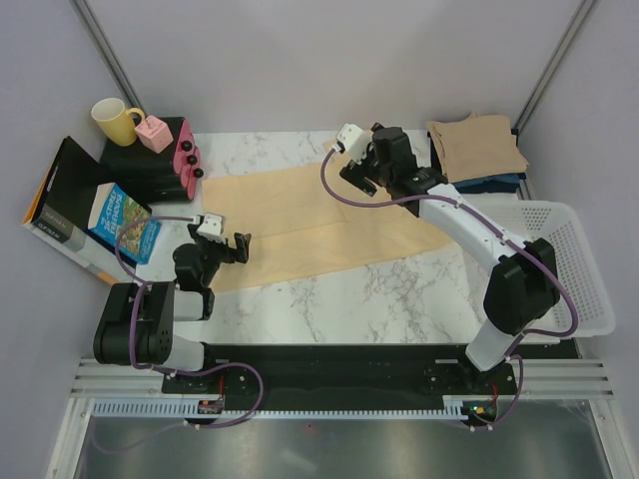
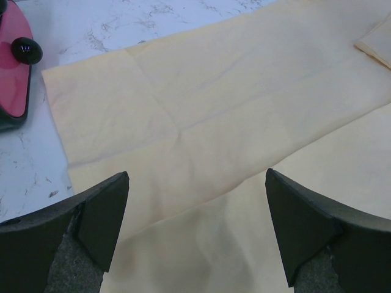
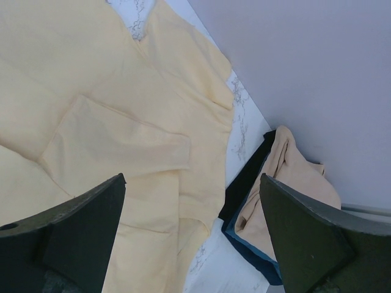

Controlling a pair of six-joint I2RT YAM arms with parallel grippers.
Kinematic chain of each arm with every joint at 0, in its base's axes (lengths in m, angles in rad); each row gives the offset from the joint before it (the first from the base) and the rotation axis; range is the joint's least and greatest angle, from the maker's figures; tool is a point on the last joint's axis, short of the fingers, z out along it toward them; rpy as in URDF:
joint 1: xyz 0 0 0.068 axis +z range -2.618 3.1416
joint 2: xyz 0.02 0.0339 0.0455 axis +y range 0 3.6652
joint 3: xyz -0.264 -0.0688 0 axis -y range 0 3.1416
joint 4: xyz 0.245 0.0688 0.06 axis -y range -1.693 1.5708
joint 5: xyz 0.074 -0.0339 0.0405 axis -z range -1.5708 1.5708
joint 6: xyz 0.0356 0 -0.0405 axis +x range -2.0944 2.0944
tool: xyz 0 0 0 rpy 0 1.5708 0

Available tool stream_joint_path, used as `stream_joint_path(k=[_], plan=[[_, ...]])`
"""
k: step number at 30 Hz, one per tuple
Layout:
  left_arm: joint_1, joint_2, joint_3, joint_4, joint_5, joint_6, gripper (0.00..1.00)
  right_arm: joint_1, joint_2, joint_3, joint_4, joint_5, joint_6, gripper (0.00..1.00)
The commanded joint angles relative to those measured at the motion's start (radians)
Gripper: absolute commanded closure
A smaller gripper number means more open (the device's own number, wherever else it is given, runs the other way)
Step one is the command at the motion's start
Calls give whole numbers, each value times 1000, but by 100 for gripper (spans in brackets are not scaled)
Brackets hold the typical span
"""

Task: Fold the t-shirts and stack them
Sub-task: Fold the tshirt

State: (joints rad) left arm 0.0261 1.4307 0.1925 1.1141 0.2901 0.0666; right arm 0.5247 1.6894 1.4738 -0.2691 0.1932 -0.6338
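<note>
A pale yellow-cream t-shirt (image 1: 319,225) lies spread across the middle of the marble table, folded lengthwise into a long band. It also fills the left wrist view (image 2: 232,104) and the left of the right wrist view (image 3: 110,140). A folded tan-beige t-shirt (image 1: 477,147) tops a stack at the back right, over a navy one (image 3: 259,256) and a black one (image 3: 244,177). My left gripper (image 1: 240,246) hovers open over the yellow shirt's left end. My right gripper (image 1: 361,172) hangs open above the shirt's far right end, near the stack. Neither holds anything.
A white mesh basket (image 1: 559,269) stands at the right edge. At the back left are a yellow mug (image 1: 116,121), a pink box (image 1: 155,133), a red-pink object with black knobs (image 1: 186,158) on a black stand, and a book (image 1: 122,222).
</note>
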Motion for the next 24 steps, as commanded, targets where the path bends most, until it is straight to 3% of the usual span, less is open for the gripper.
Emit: stream_joint_path(k=[1,17,24], plan=[[3,4,18,44,-6,-28,1,3,16,56,24,28,-15,2],[3,5,18,43,-8,-28,1,3,21,63,28,41,-32,2],[3,5,18,44,-8,-28,1,-8,-30,-21,67,54,0,2]])
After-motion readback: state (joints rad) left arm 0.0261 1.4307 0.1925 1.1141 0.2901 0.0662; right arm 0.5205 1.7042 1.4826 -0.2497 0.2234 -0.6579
